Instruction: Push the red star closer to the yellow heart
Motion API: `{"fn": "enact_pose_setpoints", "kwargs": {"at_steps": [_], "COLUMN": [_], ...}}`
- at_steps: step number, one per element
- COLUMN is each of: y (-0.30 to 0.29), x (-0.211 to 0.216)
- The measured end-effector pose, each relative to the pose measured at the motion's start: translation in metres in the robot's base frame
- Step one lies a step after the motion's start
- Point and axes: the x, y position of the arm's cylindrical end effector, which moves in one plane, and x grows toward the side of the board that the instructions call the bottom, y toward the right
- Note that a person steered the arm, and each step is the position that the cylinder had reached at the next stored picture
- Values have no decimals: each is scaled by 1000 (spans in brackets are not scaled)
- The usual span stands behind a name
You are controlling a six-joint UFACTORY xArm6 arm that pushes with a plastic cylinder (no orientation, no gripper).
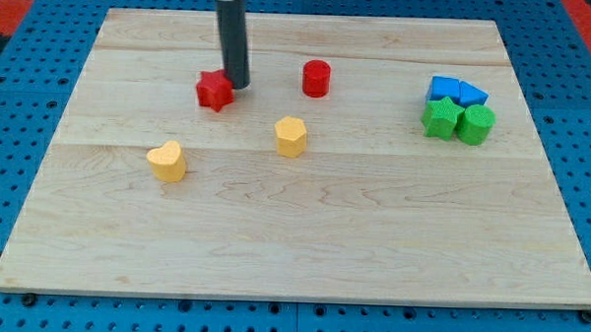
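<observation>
The red star (213, 90) lies on the wooden board (293, 245) at the upper left. My tip (238, 86) stands right against the star's right side, touching or nearly touching it. The yellow heart (168, 162) lies below and to the left of the star, apart from it.
A yellow hexagon block (291, 136) sits near the board's middle. A red cylinder (316, 78) is to the right of my tip. At the right, two blue blocks (456, 91) and two green blocks (459, 121) are clustered together.
</observation>
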Motion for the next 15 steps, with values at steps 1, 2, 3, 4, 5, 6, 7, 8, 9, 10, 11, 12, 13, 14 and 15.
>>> {"fn": "enact_pose_setpoints", "kwargs": {"at_steps": [1,2,3,4,5,6,7,8,9,10,11,12,13,14,15], "y": [-30,-41,-66,-88,-82,-57,-41,-40,-40,-40,-34,-22,-22,-22,-25], "x": [2,-17,-31,-14,2,2,2,4,16,21,21,22,29,32,32]}}
